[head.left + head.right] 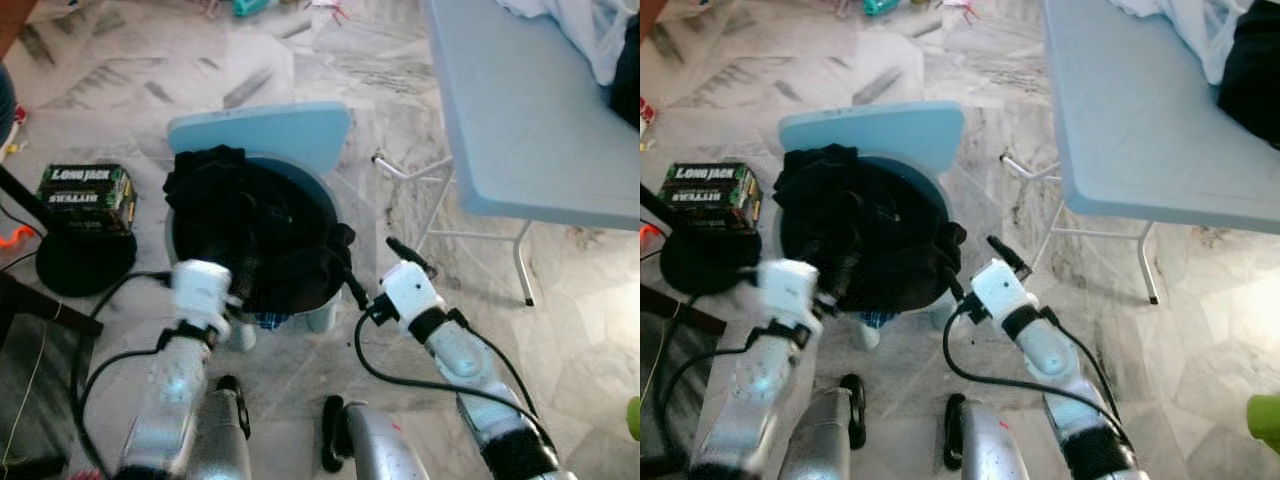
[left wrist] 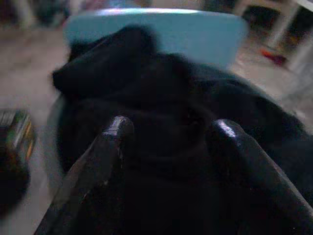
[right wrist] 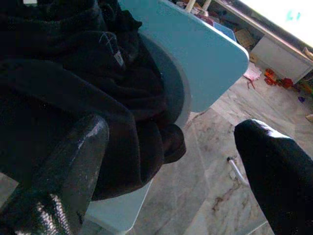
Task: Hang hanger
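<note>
Our left tool (image 1: 243,283), fingers spread and empty, noses into the black clothes (image 1: 255,225) heaped on the blue chair (image 1: 262,132); our right tool (image 1: 383,265), also spread, flanks them. We see no hanger, presumably buried underneath.

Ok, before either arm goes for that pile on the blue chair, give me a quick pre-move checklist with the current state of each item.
1. Left tool open: ok, its fingers stand apart in the left wrist view.
2. Left tool at the black clothes: ok, at the pile's near edge.
3. Right tool open: ok, fingers spread wide.
4. Right tool beside the pile's right edge: ok, nothing held.
5. Hanger located: cannot tell, none can be made out in the pile.
6. Clothes seated on the blue chair: not ok, one fold droops over the front edge.
</note>
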You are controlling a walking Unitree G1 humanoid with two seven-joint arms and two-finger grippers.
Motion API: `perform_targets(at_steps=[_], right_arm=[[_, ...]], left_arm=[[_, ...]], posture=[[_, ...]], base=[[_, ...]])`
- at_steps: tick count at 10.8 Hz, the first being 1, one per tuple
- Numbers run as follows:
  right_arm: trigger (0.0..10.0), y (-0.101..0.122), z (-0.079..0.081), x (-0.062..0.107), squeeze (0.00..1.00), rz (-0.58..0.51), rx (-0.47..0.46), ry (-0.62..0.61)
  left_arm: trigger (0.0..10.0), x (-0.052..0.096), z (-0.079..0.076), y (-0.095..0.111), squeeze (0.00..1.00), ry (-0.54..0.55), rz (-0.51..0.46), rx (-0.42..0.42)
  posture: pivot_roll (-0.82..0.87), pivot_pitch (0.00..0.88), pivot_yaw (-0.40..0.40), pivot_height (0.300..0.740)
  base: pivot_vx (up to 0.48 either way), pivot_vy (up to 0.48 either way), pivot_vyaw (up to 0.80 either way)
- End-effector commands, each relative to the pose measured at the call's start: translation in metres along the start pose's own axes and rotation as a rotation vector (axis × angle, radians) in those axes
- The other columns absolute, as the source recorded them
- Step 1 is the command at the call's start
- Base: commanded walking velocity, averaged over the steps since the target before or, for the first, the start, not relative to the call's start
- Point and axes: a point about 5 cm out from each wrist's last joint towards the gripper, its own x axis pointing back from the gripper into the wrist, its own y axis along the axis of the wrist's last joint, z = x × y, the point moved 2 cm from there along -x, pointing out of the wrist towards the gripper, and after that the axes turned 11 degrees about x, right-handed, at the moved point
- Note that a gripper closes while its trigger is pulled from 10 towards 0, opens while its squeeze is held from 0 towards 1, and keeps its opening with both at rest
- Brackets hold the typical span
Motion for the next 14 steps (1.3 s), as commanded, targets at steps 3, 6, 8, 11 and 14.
perform_targets(at_steps=[3, 6, 8, 11, 14], right_arm=[[10.0, -0.006, 0.004, 0.008, 0.00, 0.019, 0.001, 0.017], [10.0, -0.005, 0.005, 0.008, 0.00, 0.016, 0.003, 0.020], [10.0, -0.005, 0.005, 0.008, 0.00, 0.016, 0.006, 0.023], [10.0, -0.004, 0.007, 0.008, 0.00, 0.015, 0.007, 0.033], [10.0, -0.003, 0.008, 0.007, 0.00, 0.010, 0.011, 0.051]], left_arm=[[10.0, -0.012, -0.012, -0.010, 0.00, 0.022, 0.074, 0.233], [10.0, -0.021, -0.032, -0.011, 0.00, -0.013, 0.114, 0.433], [10.0, -0.021, -0.038, -0.011, 0.00, -0.049, 0.133, 0.474], [10.0, -0.013, -0.041, -0.011, 0.00, -0.091, 0.152, 0.531], [10.0, -0.010, -0.030, -0.017, 0.00, -0.017, 0.178, 0.597]], posture=[[0.02, 0.224, -0.113, 0.740], [0.01, 0.227, -0.117, 0.740], [0.01, 0.227, -0.118, 0.740], [0.01, 0.232, -0.123, 0.740], [0.01, 0.232, -0.134, 0.740]], base=[[0.000, 0.000, 0.00], [0.000, 0.000, 0.00], [0.000, 0.000, 0.00], [0.000, 0.000, 0.00], [0.000, 0.000, 0.00]])
